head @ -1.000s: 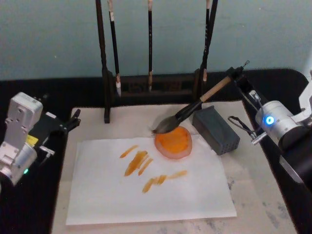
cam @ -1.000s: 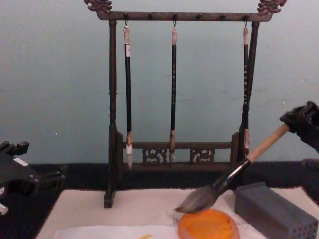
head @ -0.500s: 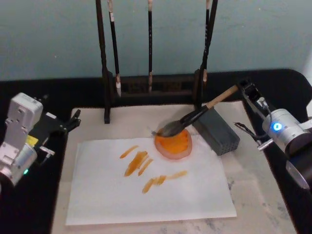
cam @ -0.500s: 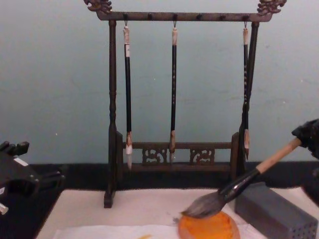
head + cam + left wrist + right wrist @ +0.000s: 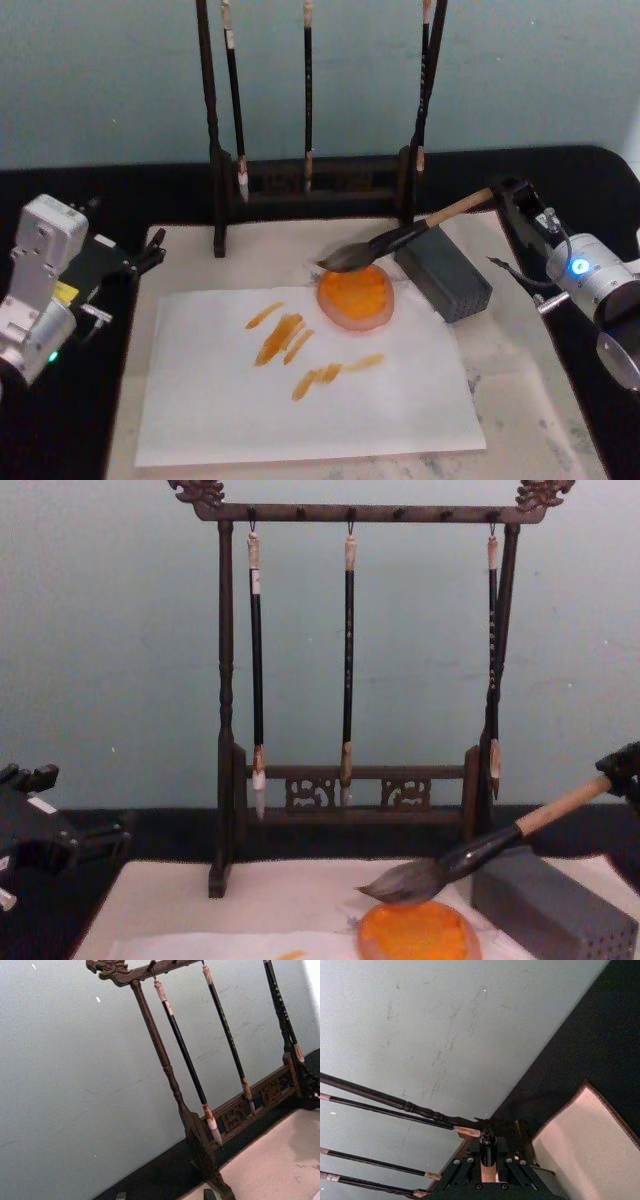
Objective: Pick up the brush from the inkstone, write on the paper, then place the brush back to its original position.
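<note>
Brush (image 5: 400, 238) is hanging tilted, bristles just over the orange inkstone (image 5: 356, 296), handle end clamped in the right gripper (image 5: 497, 192). Left gripper (image 5: 152, 250) is sitting at the desk's (image 5: 100, 200) left side, open and empty.

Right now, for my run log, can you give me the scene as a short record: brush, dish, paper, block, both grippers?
dish: orange, on the paper's far right corner
paper: flat on the mat, orange strokes on it
brush: tilted, bristles at the dish's far rim, contact unclear
grey block: right of the dish, beneath the brush handle
right gripper: shut on the handle's end
left gripper: parked left of the mat
</note>
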Controlling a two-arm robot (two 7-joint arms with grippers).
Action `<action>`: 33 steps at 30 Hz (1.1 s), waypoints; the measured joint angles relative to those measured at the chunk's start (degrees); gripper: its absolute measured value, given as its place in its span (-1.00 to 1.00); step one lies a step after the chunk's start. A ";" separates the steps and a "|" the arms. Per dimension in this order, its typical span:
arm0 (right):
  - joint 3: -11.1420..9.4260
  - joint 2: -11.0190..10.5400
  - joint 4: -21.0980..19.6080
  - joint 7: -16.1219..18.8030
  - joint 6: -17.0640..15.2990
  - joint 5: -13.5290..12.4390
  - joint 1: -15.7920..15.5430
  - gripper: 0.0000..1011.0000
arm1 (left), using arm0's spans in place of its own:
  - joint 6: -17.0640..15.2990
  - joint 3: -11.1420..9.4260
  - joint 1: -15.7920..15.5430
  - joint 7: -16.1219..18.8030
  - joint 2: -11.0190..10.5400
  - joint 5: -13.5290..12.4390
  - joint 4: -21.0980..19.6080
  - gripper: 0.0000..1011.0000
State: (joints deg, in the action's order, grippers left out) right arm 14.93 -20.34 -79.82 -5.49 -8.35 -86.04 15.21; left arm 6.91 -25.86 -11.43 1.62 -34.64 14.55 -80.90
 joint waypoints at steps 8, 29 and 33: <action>0.23 -1.27 0.24 0.38 -1.42 -2.78 -0.24 -0.63 | 0.00 0.00 0.00 0.00 0.00 0.00 0.00 0.98; 2.78 -5.25 -1.73 0.41 -2.19 -5.58 -1.48 -0.63 | 0.00 0.00 0.00 0.00 0.00 0.00 0.00 0.98; 3.11 -5.72 -1.87 0.19 -2.07 -6.23 -1.60 -0.63 | 0.00 0.00 0.00 0.00 0.00 0.00 0.00 0.98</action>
State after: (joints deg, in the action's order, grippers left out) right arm 18.04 -26.06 -81.69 -5.30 -10.42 -92.27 13.61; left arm 6.91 -25.86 -11.43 1.62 -34.65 14.55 -80.90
